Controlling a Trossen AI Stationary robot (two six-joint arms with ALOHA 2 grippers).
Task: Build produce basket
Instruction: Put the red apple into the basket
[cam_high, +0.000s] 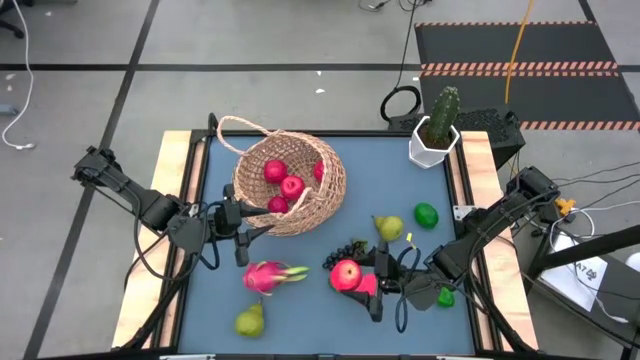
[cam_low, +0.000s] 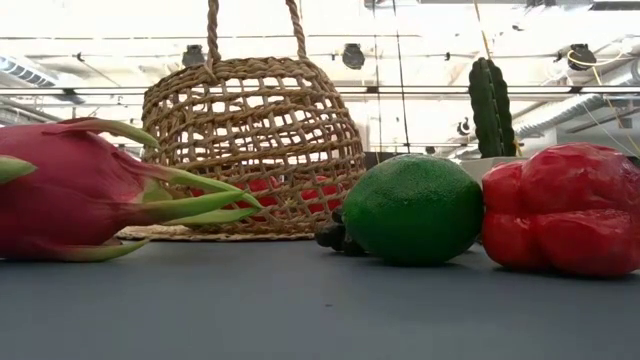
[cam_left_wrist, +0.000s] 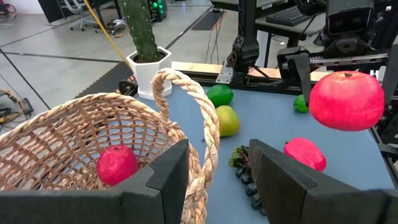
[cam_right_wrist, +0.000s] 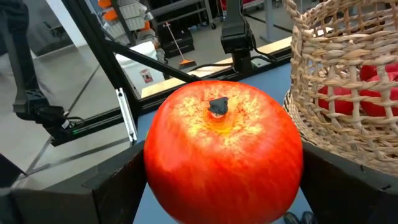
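The tan woven basket (cam_high: 290, 182) stands upright at the table's far left, its lower side on the mat, with red round fruits (cam_high: 284, 180) inside. My left gripper (cam_high: 243, 228) is part open at the basket's near rim. My right gripper (cam_high: 352, 278) is shut on a red apple (cam_high: 346, 273), held above a red pepper-like fruit (cam_left_wrist: 305, 153) near the table's middle. On the mat lie a pink dragon fruit (cam_high: 268, 276), a pear (cam_high: 250, 320), a second pear (cam_high: 388, 228), a lime (cam_high: 426, 215) and dark grapes (cam_high: 346, 250). My left gripper has the basket's braided rim (cam_left_wrist: 200, 186) between its two fingers (cam_left_wrist: 166, 180), where the loop handle (cam_left_wrist: 186, 93) meets it. The fingers come nearly level from the table's left. The basket stands upright, with its underside on the mat. My right gripper pinches the red apple's two sides (cam_right_wrist: 163, 168) between its two fingers (cam_right_wrist: 118, 186), the stem end (cam_right_wrist: 218, 106) turned toward the wrist. The fingers come nearly level from the table's right. The apple (cam_left_wrist: 346, 99) hangs clear of the mat.
A white pot with a green cactus (cam_high: 437, 125) stands at the far right corner. Another lime (cam_high: 445, 297) lies under my right arm. Wooden borders (cam_high: 180, 160) run along the mat's left and right sides.
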